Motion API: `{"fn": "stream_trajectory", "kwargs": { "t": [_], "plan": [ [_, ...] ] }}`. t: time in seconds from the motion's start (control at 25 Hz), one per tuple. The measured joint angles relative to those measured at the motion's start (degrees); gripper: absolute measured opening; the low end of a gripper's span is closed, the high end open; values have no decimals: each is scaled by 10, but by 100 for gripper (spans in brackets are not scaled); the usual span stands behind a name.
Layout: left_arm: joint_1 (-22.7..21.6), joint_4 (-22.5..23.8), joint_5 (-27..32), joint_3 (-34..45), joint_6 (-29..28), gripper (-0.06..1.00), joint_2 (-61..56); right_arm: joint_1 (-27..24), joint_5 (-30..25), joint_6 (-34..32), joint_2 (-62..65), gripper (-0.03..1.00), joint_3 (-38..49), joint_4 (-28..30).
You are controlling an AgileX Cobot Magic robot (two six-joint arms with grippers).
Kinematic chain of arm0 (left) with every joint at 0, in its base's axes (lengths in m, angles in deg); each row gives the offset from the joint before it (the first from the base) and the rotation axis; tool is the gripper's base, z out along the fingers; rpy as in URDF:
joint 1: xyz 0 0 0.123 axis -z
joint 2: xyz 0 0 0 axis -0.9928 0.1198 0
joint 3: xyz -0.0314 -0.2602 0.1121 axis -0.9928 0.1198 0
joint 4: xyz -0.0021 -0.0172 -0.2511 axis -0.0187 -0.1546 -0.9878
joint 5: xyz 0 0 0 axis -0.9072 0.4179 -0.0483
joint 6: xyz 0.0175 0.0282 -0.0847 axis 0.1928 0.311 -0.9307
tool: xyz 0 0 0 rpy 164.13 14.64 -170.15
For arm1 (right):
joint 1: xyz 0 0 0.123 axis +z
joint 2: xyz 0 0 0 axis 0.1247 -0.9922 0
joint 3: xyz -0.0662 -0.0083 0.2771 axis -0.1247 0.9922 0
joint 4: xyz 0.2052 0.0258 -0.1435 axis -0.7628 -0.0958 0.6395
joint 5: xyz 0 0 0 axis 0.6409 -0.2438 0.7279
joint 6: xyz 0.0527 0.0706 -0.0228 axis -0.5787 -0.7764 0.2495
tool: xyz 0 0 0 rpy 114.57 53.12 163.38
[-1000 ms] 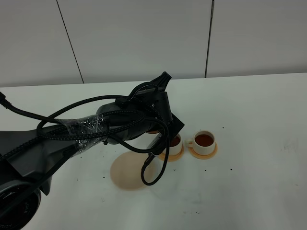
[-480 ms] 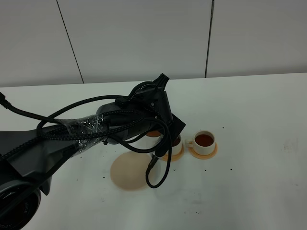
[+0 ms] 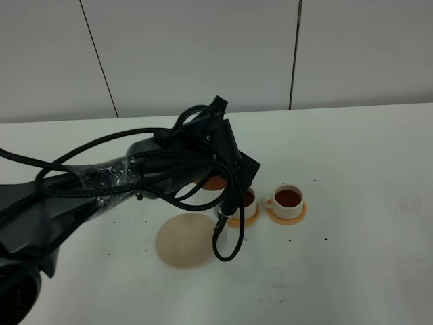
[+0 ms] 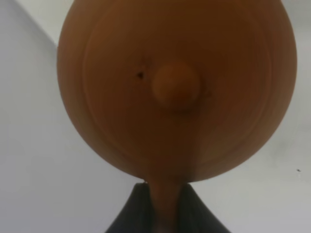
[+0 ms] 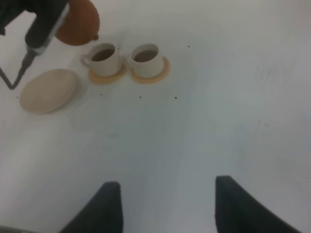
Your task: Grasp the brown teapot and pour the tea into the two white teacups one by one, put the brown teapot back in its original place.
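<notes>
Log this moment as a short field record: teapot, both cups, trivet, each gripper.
teapot: brown teapot held off the table beside the cups
holder: left gripper, closed on the teapot's handle
near cup: teacup holds tea, on an orange coaster
far cup: teacup holds tea, on an orange coaster
trivet: beige disc, bare
right gripper: right gripper open, away from the cups

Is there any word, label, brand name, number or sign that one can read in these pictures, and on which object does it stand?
None: no readable text shows in any view.
The brown teapot, held by the left gripper, is plain clay.
The two white teacups and their orange coasters carry no print.
The pale round trivet, the white table and the wall panels bear no marks either.
</notes>
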Motion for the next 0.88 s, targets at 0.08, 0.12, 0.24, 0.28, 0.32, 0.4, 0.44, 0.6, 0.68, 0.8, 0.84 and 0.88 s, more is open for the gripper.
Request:
{"fn": "stream_trajectory", "kwargs": {
  "t": [0.08, 0.12, 0.24, 0.28, 0.32, 0.4, 0.44, 0.6, 0.68, 0.8, 0.84, 0.88],
  "plan": [
    [0, -19, 4, 0, -2, 17, -10, 0, 0, 0, 0, 42, 0, 0],
    [0, -30, 8, 0, -4, 17, -14, 0, 0, 0, 0, 42, 0, 0],
    [-1, -63, 25, 0, -9, 17, -22, 0, 0, 0, 0, 42, 0, 0],
    [-2, -73, 31, 0, -11, 17, -26, 0, 0, 0, 0, 42, 0, 0],
    [-4, -88, 37, 0, -12, 17, -30, 0, 0, 0, 0, 42, 0, 0],
    [-12, -128, 45, 0, -13, 17, -41, 0, 0, 0, 0, 42, 0, 0],
    [-15, -146, 50, 0, -15, 17, -48, 0, 0, 0, 0, 42, 0, 0],
    [-37, -217, 65, 0, -21, 17, -73, 0, 0, 0, 0, 42, 0, 0],
    [-49, -246, 74, 0, -30, 17, -80, 0, 0, 1, 0, 42, 0, 0],
    [-69, -279, 91, 0, -52, 17, -82, 0, 0, 1, 0, 42, 0, 0],
    [-76, -291, 95, 0, -55, 17, -82, 0, 0, 1, 0, 42, 0, 0],
    [-85, -307, 96, 0, -57, 17, -82, 0, 0, 1, 0, 42, 0, 0]
  ]
}}
